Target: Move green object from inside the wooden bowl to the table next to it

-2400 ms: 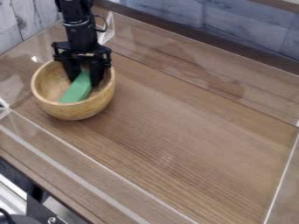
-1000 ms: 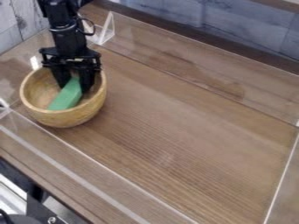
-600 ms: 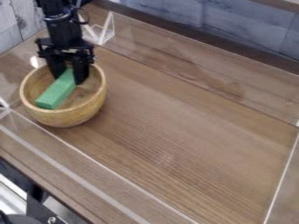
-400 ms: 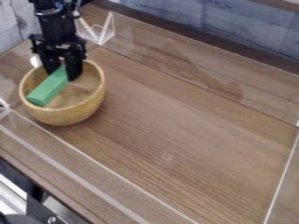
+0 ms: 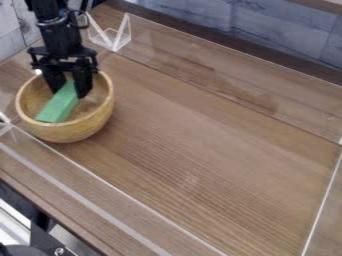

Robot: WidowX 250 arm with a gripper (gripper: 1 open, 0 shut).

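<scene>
The green block (image 5: 58,103) lies further from the bowl's middle now: it lay more under the hand (image 5: 62,78) a moment ago, then slid toward the near left of the wooden bowl (image 5: 100,108), and at present it slants across the inside, its far end just by the fingertips. The bowl sits near the left edge of the counter (image 5: 214,130), toward the far left corner, and has shifted slightly with the nudging. So the block is better exposed, but it is still inside the bowl, and the task's real step, lifting it over the rim and setting it on the counter beside, remains to be done.

The hand looks open, tips apart. Whether it pinches the block's far end or merely touches it I cannot tell, as the dark fingers are close around that part. If there is no grip, it would likely have to come down around the block; pushing again could drag the bowl along. The far rim is partly hidden behind the hand, and the arm runs out of view at the top.
</scene>
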